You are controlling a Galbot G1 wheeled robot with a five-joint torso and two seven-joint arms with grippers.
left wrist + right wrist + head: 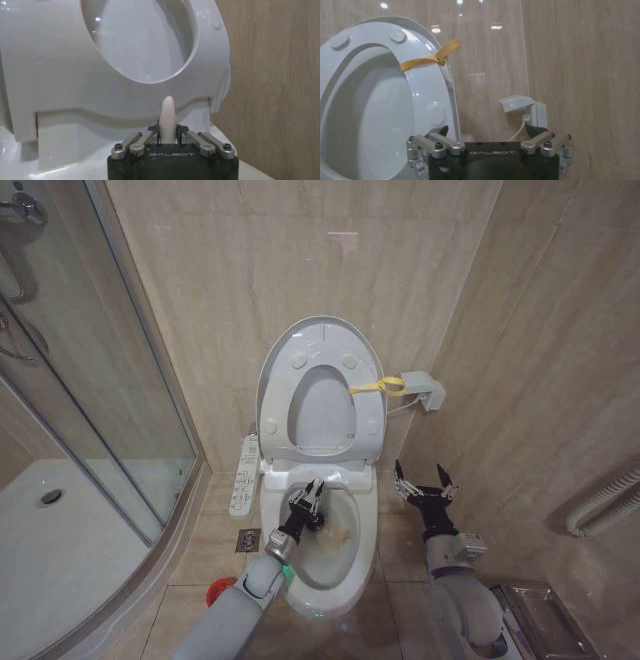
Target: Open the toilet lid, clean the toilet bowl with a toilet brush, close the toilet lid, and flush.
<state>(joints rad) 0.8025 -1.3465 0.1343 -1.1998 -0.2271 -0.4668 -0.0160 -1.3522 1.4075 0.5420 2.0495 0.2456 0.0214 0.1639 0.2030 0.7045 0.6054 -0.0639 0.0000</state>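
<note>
Toilet lid (322,340) stands raised against the tiled wall, the ring seat (322,412) upright in front of it; yellow strap (380,386) looped at the lid's right edge, near a white wall socket box (428,390).

Left gripper (313,498) is over the toilet bowl (362,525), just inside the rim at the back — jaws clenched on the white handle of the toilet brush (167,119), whose rounded tip rises between them in the left wrist view. Brownish stain visible inside the bowl.

Right gripper (423,483) hangs to the right of the bowl, near the side wall — jaws spread wide, grasping nothing.

Writing: "GALBOT" legible on both gripper bodies. Red holder cup (221,590) on the floor left of the bowl.
</note>
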